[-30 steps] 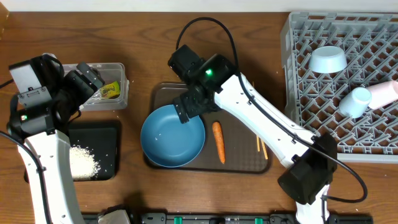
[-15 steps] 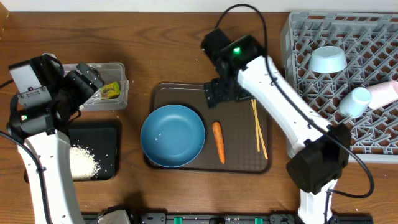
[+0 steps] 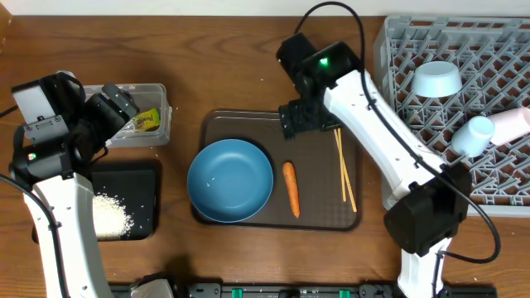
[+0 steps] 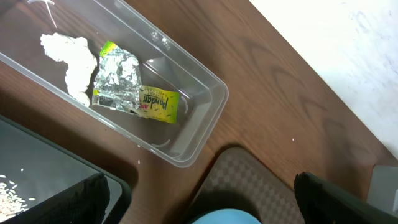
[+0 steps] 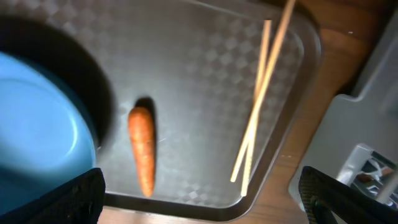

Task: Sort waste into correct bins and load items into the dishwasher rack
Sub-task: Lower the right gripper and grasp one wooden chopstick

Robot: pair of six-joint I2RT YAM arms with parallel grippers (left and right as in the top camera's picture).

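On the brown serving tray (image 3: pixel 248 124) lie a blue bowl (image 3: pixel 229 180), an orange carrot (image 3: pixel 291 188) and wooden chopsticks (image 3: pixel 344 170). My right gripper (image 3: pixel 308 117) hangs open over the tray's far edge. Its wrist view shows the carrot (image 5: pixel 143 155) and chopsticks (image 5: pixel 261 106) below the right gripper (image 5: pixel 202 199), which holds nothing. My left gripper (image 3: pixel 116 112) stands open and empty above the clear tub (image 3: pixel 157 124). The tub holds a silver wrapper (image 4: pixel 118 87) and a yellow-green packet (image 4: pixel 158 102). Rice (image 3: pixel 109 215) lies in the black tray (image 3: pixel 137 178).
The grey dishwasher rack (image 3: pixel 397 50) at the right holds a small light-blue bowl (image 3: pixel 436 79) and pale cups (image 3: pixel 474 135). The rack's corner (image 5: pixel 367 143) stands close beside the serving tray's right rim. Bare wood shows behind the tray.
My right arm has swung from over the blue bowl to the right and back, uncovering the chopsticks. The left arm and all objects have stayed still.
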